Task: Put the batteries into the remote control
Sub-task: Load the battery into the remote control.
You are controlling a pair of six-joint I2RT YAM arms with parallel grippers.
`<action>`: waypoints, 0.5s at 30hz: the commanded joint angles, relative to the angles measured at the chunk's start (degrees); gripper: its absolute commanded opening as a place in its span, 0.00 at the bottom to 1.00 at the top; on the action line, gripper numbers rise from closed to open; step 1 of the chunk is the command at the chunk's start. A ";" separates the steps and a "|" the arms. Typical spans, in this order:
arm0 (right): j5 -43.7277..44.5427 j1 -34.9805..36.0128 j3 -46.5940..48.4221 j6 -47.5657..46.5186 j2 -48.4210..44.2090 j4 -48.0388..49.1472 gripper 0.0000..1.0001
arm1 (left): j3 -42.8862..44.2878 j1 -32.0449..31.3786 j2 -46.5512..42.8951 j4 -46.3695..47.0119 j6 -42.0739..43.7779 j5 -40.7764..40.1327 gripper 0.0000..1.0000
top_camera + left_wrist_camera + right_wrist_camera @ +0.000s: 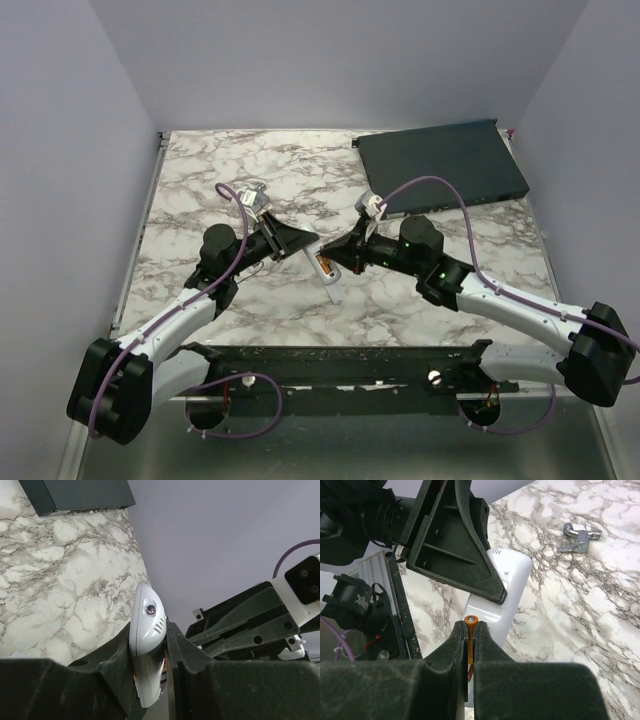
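Left claw (149, 630) clamps the remote (514, 580) over the middle of the desk (250, 310), right claw (470, 628) is shut on nothing, its tips at the batteries inside, so I'd line those batteries up true, check polarity, then ease them home slowly while the left holds firm.

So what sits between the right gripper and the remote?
Nothing held in the right gripper, its closed tips are at the batteries in the remote; the right wrist view shows it.

The remote control (331, 283) is mid-table, the box (443, 168) behind it, rightward.
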 commanded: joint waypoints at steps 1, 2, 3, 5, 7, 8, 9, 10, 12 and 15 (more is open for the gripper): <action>1.57 0.43 -0.53 0.26 0.40 2.59 0.01 | -0.10 -0.25 -0.63 2.68 -0.51 -1.29 0.00; 1.66 0.42 -0.60 0.08 0.39 2.51 0.01 | -0.09 -0.25 -0.63 2.72 -0.51 -1.35 0.00; 1.75 0.42 -0.64 -0.12 0.38 2.34 0.01 | -0.13 -0.25 -0.74 2.72 -0.59 -1.38 0.00; 2.10 0.46 -0.82 -0.32 0.45 2.18 0.01 | -0.10 -0.25 -0.86 2.81 -0.64 -1.46 0.00; 2.20 0.43 -0.82 -0.62 0.56 1.64 0.01 | 0.09 -0.26 -0.97 2.81 -0.61 -1.52 0.00; 2.35 0.47 -0.74 -0.77 0.62 1.21 0.01 | 0.11 -0.25 -1.06 2.70 -0.60 -1.51 0.00; 2.54 0.44 -0.60 -0.80 0.77 0.85 0.01 | 0.11 -0.26 -1.16 2.64 -0.53 -1.63 0.00; 2.64 0.43 -0.48 -1.10 0.84 0.33 0.01 | 0.10 -0.25 -1.17 2.55 -0.51 -1.69 0.00; 2.73 0.51 -0.16 -1.54 1.13 -0.57 0.01 | 0.08 -0.25 -1.33 2.41 -0.51 -1.72 0.00; 3.10 0.51 -0.03 -1.93 1.48 -1.48 0.01 | 0.08 -0.26 -1.45 2.46 -0.60 -1.89 0.00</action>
